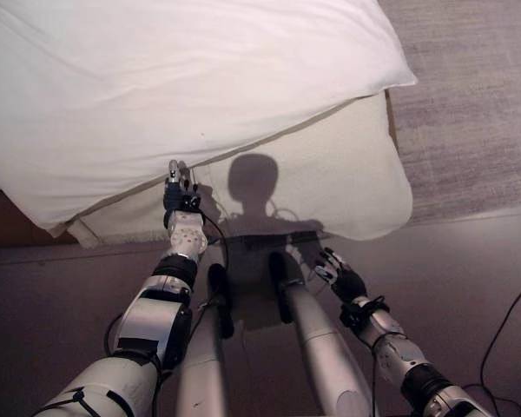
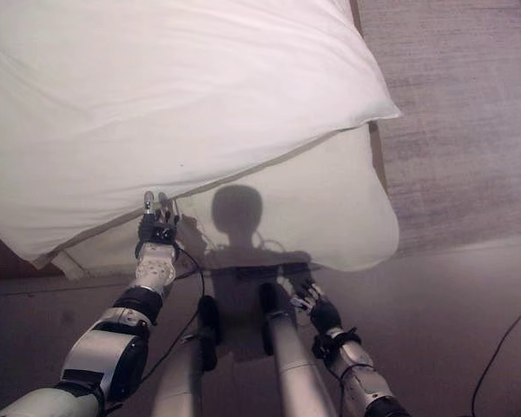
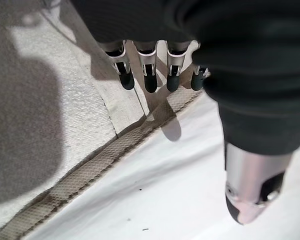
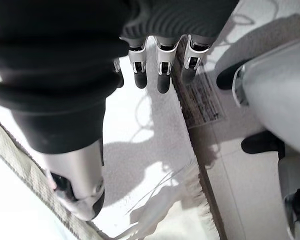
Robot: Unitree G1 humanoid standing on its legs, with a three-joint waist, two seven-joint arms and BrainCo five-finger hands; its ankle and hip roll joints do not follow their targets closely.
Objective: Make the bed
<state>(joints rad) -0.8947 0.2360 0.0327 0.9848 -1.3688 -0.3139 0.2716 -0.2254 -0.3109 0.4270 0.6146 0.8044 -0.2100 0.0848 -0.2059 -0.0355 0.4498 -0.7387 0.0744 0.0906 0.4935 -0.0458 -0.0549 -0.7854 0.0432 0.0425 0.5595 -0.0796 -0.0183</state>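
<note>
White cotton covers most of the bed: a white duvet (image 1: pixel 156 87) is spread over the top, its near edge trimmed with a tan woven band (image 3: pixel 90 170) that runs aslant from about eight o'clock to two o'clock in the left eye view, while a cream blanket (image 1: pixel 347 182) with a nubby weave hangs out from under it over the foot corner of the bed, toward the grey floor (image 1: pixel 469 287). A grey carpet (image 1: pixel 469 95) lies beside the bed at about two o'clock. The left hand (image 1: pixel 179 198) is raised to the duvet's edge at roughly nine o'clock from the picture's centre; its fingers (image 3: pixel 150 80) are straight and relaxed, tips just above the band and the cream blanket, thumb apart over the white cloth, and they have hold of nothing. The right hand (image 1: pixel 340 278) hangs low at about five o'clock, near the blanket's fringed hem, fingers (image 4: pixel 162 75) likewise extended and empty. The step in hand appears to be the reach for the duvet's lower edge, before any grasp. The next move probably calls for the left fingers to curl round the banded edge, and for the right hand to stay low and open.
</note>
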